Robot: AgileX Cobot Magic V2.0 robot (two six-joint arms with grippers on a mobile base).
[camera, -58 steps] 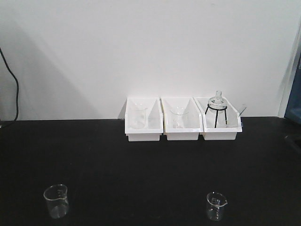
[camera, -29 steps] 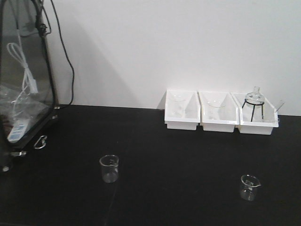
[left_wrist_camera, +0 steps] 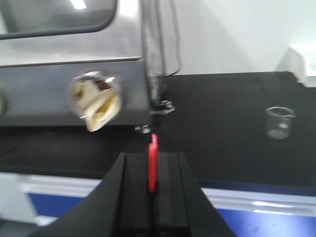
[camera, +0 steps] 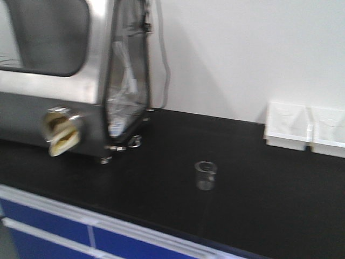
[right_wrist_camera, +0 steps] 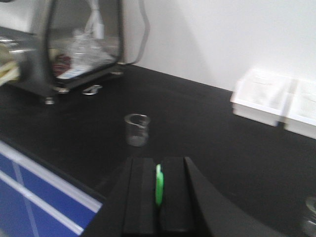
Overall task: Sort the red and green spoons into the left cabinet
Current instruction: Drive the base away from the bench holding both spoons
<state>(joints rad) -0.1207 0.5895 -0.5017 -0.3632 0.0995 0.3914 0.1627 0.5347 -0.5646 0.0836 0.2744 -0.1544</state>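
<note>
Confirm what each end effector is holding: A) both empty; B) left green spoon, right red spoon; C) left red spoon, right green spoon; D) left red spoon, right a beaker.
C: the left wrist view shows the red spoon clamped in the left end effector, and the right wrist view shows the green spoon clamped in the right end effector.

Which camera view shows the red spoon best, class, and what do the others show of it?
The left wrist view. There the red spoon sits edge-on, pinched in the shut left tool, with its end poking out ahead. The front-facing view does not show it at all, and the right wrist view shows only the green spoon.
</note>
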